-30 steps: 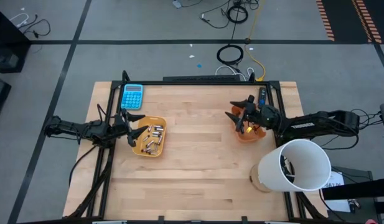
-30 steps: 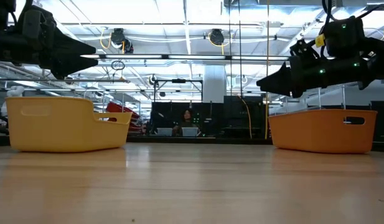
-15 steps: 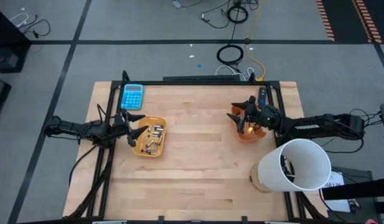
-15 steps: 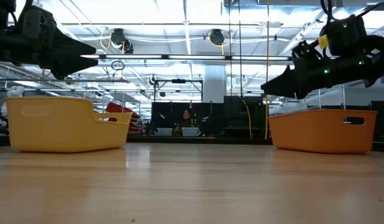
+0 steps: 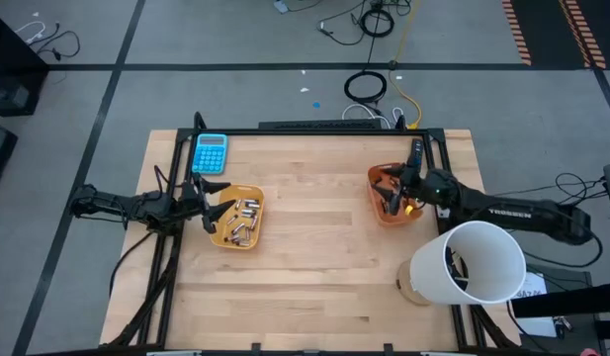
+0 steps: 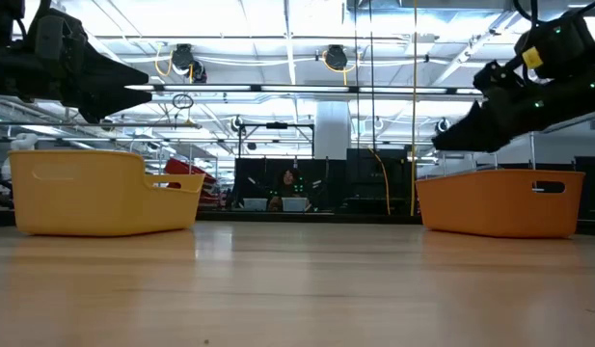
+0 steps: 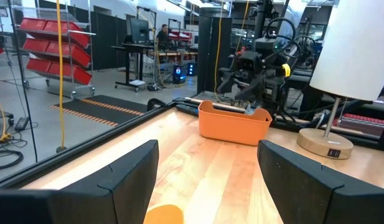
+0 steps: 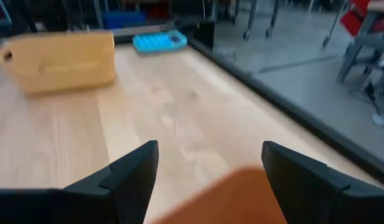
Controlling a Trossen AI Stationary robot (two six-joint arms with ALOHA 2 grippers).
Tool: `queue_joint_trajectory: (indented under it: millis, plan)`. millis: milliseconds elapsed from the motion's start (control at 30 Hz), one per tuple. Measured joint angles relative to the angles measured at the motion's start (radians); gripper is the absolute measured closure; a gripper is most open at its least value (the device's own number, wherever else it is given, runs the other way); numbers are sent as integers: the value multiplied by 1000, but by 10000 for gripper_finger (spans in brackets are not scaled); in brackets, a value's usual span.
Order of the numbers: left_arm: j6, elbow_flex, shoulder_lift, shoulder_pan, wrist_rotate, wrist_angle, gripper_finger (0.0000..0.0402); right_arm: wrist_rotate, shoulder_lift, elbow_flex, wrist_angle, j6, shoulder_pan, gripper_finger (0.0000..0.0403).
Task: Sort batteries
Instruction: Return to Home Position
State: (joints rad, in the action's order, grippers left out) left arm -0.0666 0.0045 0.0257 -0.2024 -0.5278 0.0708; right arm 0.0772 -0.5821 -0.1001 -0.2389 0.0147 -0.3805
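Note:
Several small batteries (image 5: 242,220), silvery and dark, lie in the yellow-orange tray (image 5: 253,234) at the table's left. My left gripper (image 5: 217,201) hovers open and level over that tray's left rim, also seen in its wrist view (image 7: 207,180). A darker orange tray (image 5: 377,178) stands at the right. My right gripper (image 5: 393,190) hangs open above it, slanting a little down, with nothing between its fingers (image 8: 210,168). The gripper hides most of what lies in that tray.
A blue calculator (image 5: 210,153) lies at the far left corner. A lamp with a big white shade (image 5: 470,262) stands near the right front, beside my right arm. Bare wood lies between the two trays (image 6: 297,280).
My right gripper has drawn back toward the table's right edge, from past the orange tray's left rim to above its inside. Its fingers have tipped a little downward and stayed open. My left arm has kept still.

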Motion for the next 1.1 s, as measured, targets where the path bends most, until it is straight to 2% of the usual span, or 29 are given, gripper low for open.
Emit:
queue_joint_trajectory:
  millis: [300, 667, 1100]
  plan:
    - [0, 0, 0, 0, 0, 0, 121, 0, 171, 0, 161, 0, 0, 126]
    - [0, 0, 0, 0, 0, 0, 121, 0, 366, 0, 499, 0, 17, 126]
    - [0, 0, 0, 0, 0, 0, 121, 0, 545, 0, 499, 0, 13, 126]
